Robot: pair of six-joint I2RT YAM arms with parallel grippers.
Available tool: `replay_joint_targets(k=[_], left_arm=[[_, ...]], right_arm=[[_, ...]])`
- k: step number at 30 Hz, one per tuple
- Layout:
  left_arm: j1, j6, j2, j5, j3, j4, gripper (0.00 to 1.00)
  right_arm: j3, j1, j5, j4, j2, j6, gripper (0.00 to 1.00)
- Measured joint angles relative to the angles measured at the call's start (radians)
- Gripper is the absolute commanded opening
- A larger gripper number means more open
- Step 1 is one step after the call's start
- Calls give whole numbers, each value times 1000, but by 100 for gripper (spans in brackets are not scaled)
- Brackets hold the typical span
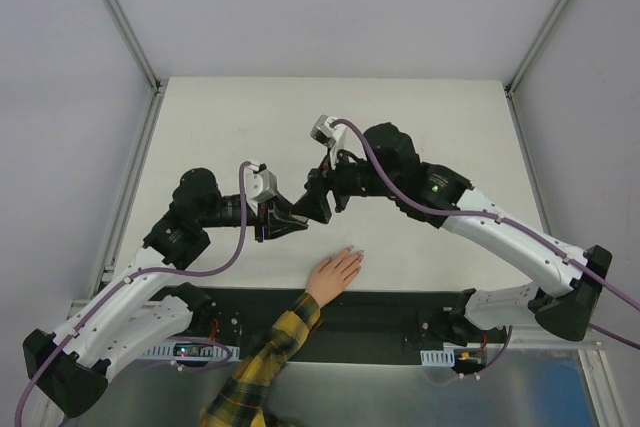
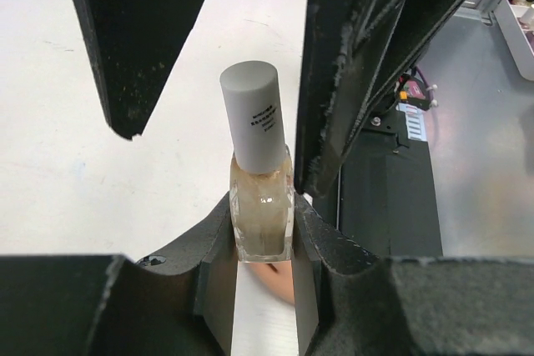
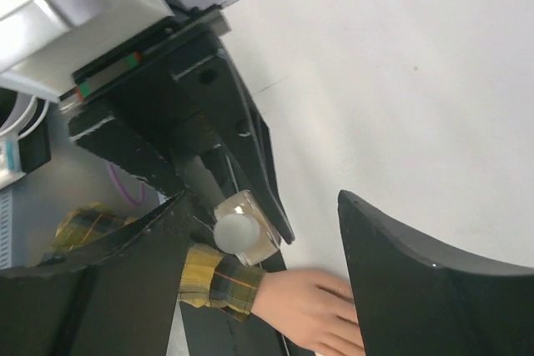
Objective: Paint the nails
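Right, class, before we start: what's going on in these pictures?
The left claw grips a small bottle of nail polish, its white cap on. The right claw hangs open on either side of that cap, not gripping it. A person's hand in a plaid sleeve rests on the table nearby. The brush is not out yet.

Clamped in left pincer (image 2: 263,216): beige bottle (image 2: 262,221); right pincer (image 2: 224,158) open, straddling white cap (image 2: 254,114).

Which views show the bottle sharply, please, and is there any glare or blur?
Left wrist: bottle sharp, small glint on the glass. Right wrist: its cap is washed out white, near fingers dark and featureless. Top view: soft even light, bottle too small to make out.
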Motion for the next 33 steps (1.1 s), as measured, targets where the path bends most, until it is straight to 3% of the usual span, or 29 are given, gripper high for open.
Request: replay_joint_targets(k=[3, 4, 5, 14, 21, 33], left_arm=[[0, 1, -1, -21, 0, 0, 0], [0, 2, -2, -24, 0, 0, 0], [0, 2, -2, -26, 0, 0, 0], [0, 3, -18, -51, 0, -2, 0], [0, 3, -19, -56, 0, -2, 0], [0, 3, -4, -58, 8, 12, 0]], right_arm=[[21, 3, 68, -37, 0, 33, 60], [27, 3, 80, -45, 0, 39, 43], [30, 3, 89, -48, 0, 43, 38], [41, 21, 105, -66, 0, 74, 38], [58, 36, 113, -91, 0, 58, 0], [100, 53, 158, -154, 1, 11, 0]])
